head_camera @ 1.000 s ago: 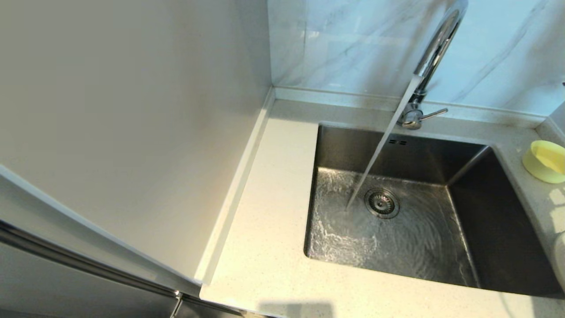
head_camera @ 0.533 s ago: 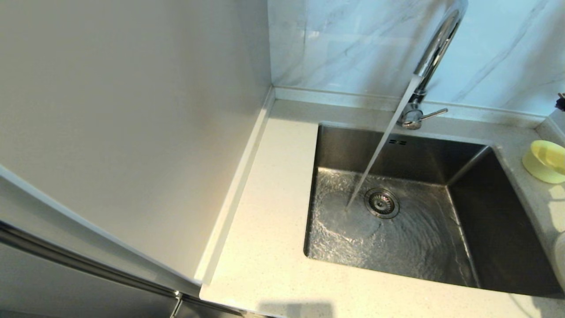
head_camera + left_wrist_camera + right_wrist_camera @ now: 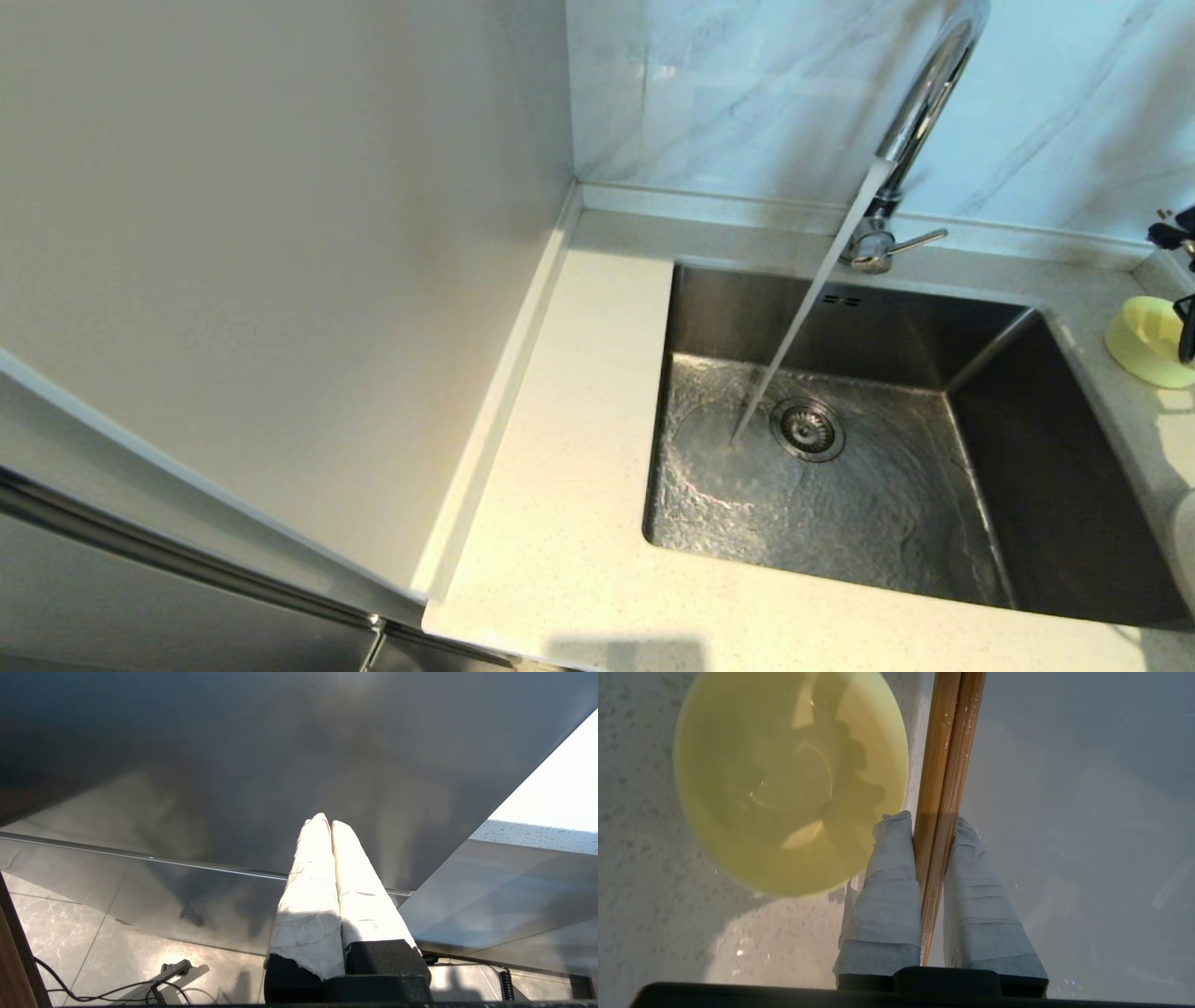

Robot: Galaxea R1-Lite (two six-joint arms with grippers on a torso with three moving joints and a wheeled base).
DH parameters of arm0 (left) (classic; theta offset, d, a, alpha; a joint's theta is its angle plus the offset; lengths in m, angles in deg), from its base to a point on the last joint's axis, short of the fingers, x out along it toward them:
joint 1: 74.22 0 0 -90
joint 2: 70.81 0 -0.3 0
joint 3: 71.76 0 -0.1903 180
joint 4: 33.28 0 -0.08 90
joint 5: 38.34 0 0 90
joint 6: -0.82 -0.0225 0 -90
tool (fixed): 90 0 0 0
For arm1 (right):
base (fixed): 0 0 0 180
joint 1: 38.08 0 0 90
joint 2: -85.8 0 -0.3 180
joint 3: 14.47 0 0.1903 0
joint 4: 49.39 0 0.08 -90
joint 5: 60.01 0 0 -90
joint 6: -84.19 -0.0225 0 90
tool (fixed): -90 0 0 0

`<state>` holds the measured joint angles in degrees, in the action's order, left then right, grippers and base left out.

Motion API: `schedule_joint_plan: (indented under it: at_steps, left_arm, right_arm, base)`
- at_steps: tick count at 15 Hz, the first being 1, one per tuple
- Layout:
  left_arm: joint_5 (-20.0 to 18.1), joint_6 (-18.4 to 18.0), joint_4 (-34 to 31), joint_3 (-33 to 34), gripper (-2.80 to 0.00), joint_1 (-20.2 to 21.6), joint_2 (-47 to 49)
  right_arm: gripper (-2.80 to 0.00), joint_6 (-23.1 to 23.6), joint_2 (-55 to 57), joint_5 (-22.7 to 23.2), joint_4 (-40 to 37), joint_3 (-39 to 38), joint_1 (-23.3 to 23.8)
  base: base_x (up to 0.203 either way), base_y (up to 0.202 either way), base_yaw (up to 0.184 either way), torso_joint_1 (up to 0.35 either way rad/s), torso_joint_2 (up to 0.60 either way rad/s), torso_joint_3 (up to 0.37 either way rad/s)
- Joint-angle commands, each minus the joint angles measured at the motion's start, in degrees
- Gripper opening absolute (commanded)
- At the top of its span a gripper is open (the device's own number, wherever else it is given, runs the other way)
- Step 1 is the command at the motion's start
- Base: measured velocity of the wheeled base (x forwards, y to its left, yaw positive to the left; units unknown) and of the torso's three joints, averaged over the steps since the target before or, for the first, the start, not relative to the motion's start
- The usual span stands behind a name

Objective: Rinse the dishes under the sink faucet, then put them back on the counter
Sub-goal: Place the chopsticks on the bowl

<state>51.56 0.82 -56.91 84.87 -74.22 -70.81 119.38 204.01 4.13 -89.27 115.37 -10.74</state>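
Note:
My right gripper (image 3: 931,821) is shut on the brown chopsticks (image 3: 945,765), which stick out past its fingertips. It hangs beside and above the pale-yellow bowl (image 3: 784,779), and its shadow falls inside the bowl. In the head view the bowl (image 3: 1144,341) stands on the counter (image 3: 579,448) right of the sink (image 3: 840,322). A dark part of my right arm (image 3: 1174,231) shows above it at the frame's edge. The sink faucet (image 3: 920,103) runs a stream of water (image 3: 803,308) into the basin near the drain strainer (image 3: 808,428). An off-white plate rim (image 3: 1186,546) peeks in at the right edge.
A tall pale wall panel (image 3: 280,280) borders the counter on the left, and grey-veined marble (image 3: 747,93) rises behind the sink. My left gripper (image 3: 325,820) is parked, shut and empty, in front of a dark cabinet face below the counter.
Dark parts of my right arm have come into the head view at the right edge, over the bowl. The water keeps running.

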Motion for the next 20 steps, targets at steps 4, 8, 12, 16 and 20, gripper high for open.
schedule_joint_plan:
  at_steps: [4, 8, 12, 16, 20]
  left_arm:
    - [0.01, 0.01, 0.0, 0.0, -2.8, 0.0, 0.0]
    - [0.01, 0.01, 0.0, 0.0, -2.8, 0.0, 0.0]
    - [0.01, 0.01, 0.0, 0.0, -2.8, 0.0, 0.0]
    - [0.01, 0.01, 0.0, 0.0, -2.8, 0.0, 0.0]
    - [0.01, 0.01, 0.0, 0.0, -2.8, 0.0, 0.0]
  right_arm:
    - [-2.8, 0.3, 2.79, -0.16, 3.31, -0.16, 0.02]
    - [-2.8, 0.4, 3.08, -0.6, 3.95, -0.34, 0.09]
    - [-2.8, 1.63, 3.17, -1.3, 3.95, -0.65, 0.09]
    - [-2.8, 2.77, 3.2, -1.39, 4.03, -2.36, 0.0]
    - [-2.8, 2.69, 3.52, -1.39, 4.21, -1.88, -0.09]
  base:
    - [0.0, 0.0, 0.0, 0.0, 0.0, 0.0]
    - [0.0, 0.0, 0.0, 0.0, 0.0, 0.0]
    - [0.0, 0.0, 0.0, 0.0, 0.0, 0.0]
    - [0.0, 0.0, 0.0, 0.0, 0.0, 0.0]
    - [0.0, 0.0, 0.0, 0.0, 0.0, 0.0]
